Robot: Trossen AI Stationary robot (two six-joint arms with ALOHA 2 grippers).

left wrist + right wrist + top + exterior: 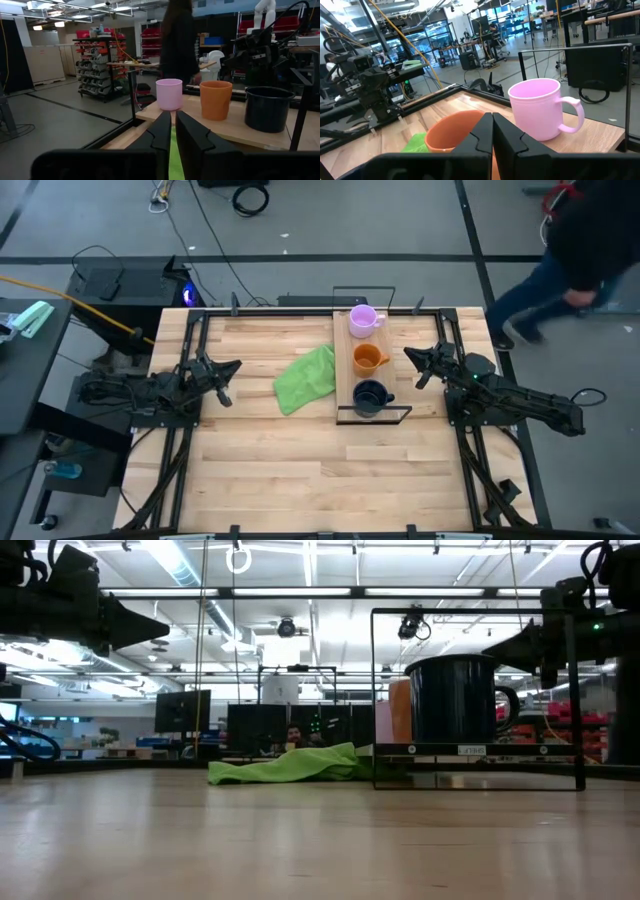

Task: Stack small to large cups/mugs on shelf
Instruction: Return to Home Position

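Three mugs stand in a row on the light wooden shelf (345, 365): a pale purple one (362, 319) at the far end, an orange one (368, 359) in the middle, a dark navy one (369, 395) at the near end. My left gripper (233, 369) hovers shut at the table's left, pointing toward the shelf. My right gripper (410, 355) hovers shut just right of the shelf, pointing at the orange mug (452, 132) and the purple mug (537, 107). Neither touches anything.
A crumpled green cloth (305, 378) lies on the tabletop against the shelf's left side. A thin black wire frame (375, 415) stands at each shelf end. A person (570, 250) walks past the table's far right corner. Bare tabletop lies at the near side.
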